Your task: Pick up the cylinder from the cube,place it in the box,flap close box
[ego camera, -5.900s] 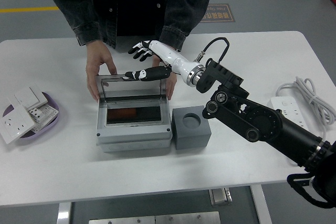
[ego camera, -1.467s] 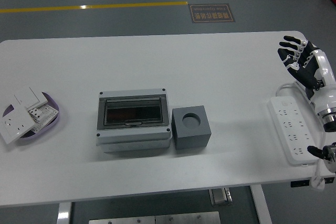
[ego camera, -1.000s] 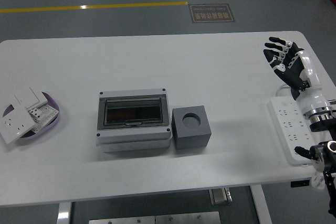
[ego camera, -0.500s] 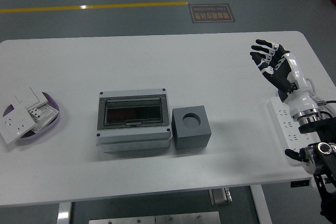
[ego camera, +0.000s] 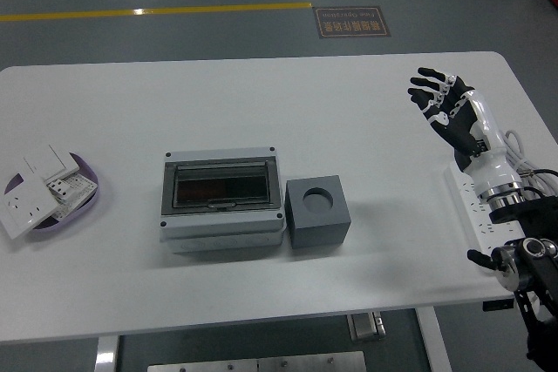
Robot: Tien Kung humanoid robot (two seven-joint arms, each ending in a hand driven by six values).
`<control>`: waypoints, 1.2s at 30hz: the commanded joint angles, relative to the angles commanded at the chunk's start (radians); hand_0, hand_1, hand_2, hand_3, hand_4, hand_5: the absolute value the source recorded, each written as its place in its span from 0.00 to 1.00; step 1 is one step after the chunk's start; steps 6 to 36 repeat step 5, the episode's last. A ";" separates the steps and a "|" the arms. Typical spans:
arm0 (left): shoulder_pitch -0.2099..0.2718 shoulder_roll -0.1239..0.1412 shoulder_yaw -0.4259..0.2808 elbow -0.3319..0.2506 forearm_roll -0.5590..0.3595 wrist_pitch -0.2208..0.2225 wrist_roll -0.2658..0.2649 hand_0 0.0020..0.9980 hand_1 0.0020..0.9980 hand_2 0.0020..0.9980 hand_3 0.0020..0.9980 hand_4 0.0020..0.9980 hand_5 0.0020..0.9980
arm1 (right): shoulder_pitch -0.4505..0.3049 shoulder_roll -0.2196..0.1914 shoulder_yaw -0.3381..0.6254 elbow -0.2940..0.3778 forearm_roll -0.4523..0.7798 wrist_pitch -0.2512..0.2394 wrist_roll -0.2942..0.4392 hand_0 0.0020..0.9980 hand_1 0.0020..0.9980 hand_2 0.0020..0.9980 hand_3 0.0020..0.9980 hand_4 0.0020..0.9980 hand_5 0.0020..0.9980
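The grey box (ego camera: 223,199) stands left of centre with its clear flap shut; a dark reddish shape shows dimly through the flap. The dark grey cube (ego camera: 317,211) stands right beside it, and its round socket on top is empty. My right hand (ego camera: 445,107) is raised over the table's right side, fingers spread, holding nothing, far from the box and cube. My left arm is out of view.
A purple dish (ego camera: 85,199) with white wall sockets and switches sits at the left edge. A white power strip (ego camera: 488,221) with its cable lies at the right edge, under my right forearm. No person is at the table.
The person has gone and the box flap, open before, is shut. Over the last second my right hand has moved left and a little down over the table, fingers still spread.
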 joint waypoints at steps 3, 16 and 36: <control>-0.003 0.000 -0.008 0.000 0.006 0.000 0.001 0.64 0.67 0.66 0.70 0.75 0.31 | 0.002 0.002 -0.006 0.000 0.009 0.002 0.003 0.74 0.67 0.70 0.71 0.85 0.42; -0.006 -0.001 -0.010 0.000 0.007 0.000 0.001 0.64 0.67 0.66 0.70 0.75 0.31 | 0.003 0.001 -0.008 -0.001 0.012 0.002 0.003 0.74 0.67 0.70 0.71 0.85 0.42; -0.006 -0.001 -0.010 0.000 0.007 0.000 0.001 0.64 0.67 0.66 0.70 0.75 0.31 | 0.003 0.001 -0.008 -0.001 0.012 0.002 0.003 0.74 0.67 0.70 0.71 0.85 0.42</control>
